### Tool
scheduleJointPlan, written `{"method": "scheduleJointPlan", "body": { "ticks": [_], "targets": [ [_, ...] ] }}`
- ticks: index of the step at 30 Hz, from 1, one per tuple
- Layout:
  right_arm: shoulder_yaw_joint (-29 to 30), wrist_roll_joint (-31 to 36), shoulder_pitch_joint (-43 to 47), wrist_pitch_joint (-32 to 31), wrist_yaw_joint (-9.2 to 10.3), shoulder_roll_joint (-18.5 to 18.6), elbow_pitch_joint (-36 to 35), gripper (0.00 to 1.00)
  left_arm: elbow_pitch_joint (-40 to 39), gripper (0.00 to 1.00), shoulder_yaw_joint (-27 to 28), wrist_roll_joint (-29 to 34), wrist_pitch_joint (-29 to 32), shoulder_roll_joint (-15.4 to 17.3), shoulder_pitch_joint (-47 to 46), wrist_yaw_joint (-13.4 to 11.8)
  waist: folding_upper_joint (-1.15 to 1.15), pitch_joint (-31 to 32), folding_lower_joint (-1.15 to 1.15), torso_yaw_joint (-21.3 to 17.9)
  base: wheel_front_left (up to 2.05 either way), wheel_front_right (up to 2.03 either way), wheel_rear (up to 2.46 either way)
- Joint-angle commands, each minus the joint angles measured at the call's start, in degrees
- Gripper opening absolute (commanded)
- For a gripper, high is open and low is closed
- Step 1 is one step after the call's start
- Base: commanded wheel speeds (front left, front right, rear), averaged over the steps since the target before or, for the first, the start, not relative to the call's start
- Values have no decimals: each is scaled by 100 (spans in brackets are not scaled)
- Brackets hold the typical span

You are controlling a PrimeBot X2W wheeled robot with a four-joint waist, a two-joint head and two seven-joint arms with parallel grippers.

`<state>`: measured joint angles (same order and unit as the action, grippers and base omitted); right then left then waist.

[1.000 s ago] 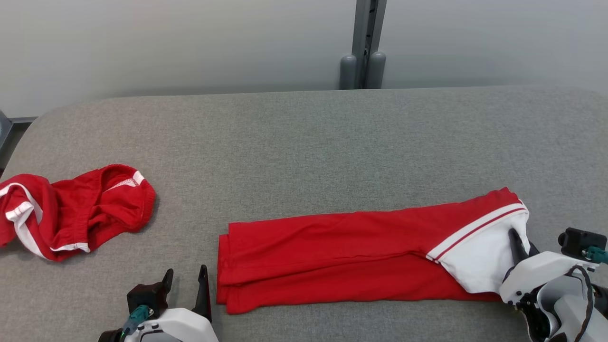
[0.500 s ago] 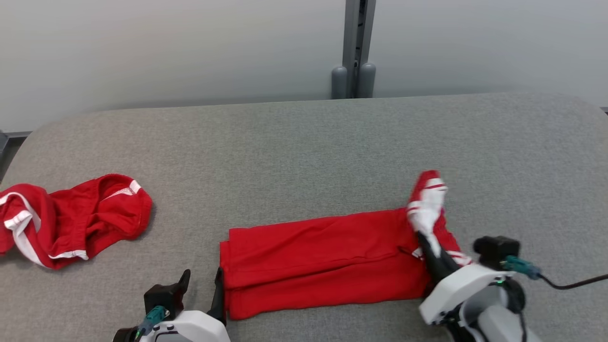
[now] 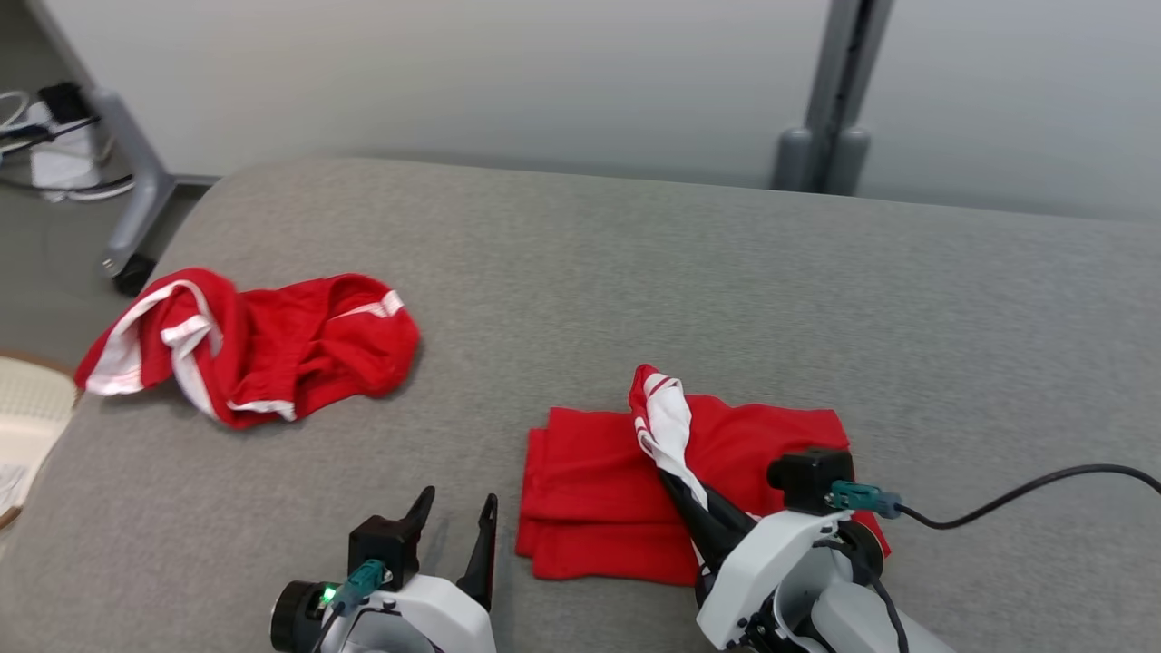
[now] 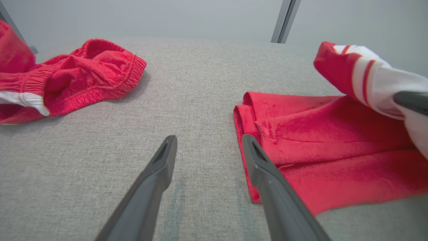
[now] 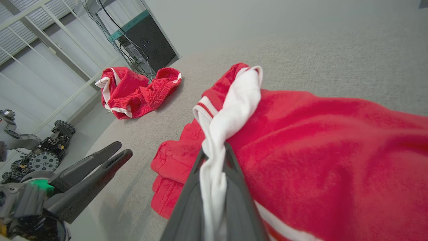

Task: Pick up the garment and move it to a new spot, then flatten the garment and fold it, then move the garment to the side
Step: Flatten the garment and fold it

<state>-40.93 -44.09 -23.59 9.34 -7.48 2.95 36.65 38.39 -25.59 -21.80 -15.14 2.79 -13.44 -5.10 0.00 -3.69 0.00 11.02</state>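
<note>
The garment (image 3: 590,494) is red, folded into a long band, and lies on the grey padded table (image 3: 635,272). My right gripper (image 3: 678,479) is shut on its white, red-striped end (image 3: 669,419), held lifted over the red layers. In the right wrist view the white cloth (image 5: 230,110) is bunched between the closed fingers (image 5: 234,187), with the red garment (image 5: 317,140) below. Just left of the garment's folded edge (image 4: 247,127), my left gripper (image 3: 458,501) stands open and empty, low over the table (image 4: 200,83).
A second, crumpled red and white garment (image 3: 263,345) lies at the table's left, also in the left wrist view (image 4: 83,73). A grey post (image 3: 830,118) stands behind the table. The table's left edge drops to the floor, with a metal leg (image 3: 127,199) there.
My right gripper has carried the white end leftward over the red band, folding it to about half its length. The head camera has turned left. The left gripper has stayed open beside the garment.
</note>
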Motion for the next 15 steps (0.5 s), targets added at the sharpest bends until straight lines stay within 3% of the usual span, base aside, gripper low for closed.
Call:
{"method": "scheduleJointPlan", "body": {
  "ticks": [1,8,9,10,15],
  "targets": [
    [-77,-65,-103,-13,-2,12,72,0,-14,100,-75,-63,1,23,-112,-11,0,-62,0,294,0,0,0],
    [-612,-494,-427,158,-2,18,295,0,-3,100,-356,-222,1,23,-165,-104,0,-123,0,604,0,0,0],
    [-635,-543,-478,200,-2,20,374,19,2,100,-376,-239,1,23,-169,-114,0,-126,0,615,0,0,0],
    [-650,-565,-551,283,-2,21,430,100,8,100,-388,-245,1,23,-172,-136,0,-127,0,619,0,0,0],
    [-622,-594,-718,517,-2,19,549,100,33,100,-327,-275,1,23,-190,-198,0,-121,0,478,0,0,0]
  ]
}}
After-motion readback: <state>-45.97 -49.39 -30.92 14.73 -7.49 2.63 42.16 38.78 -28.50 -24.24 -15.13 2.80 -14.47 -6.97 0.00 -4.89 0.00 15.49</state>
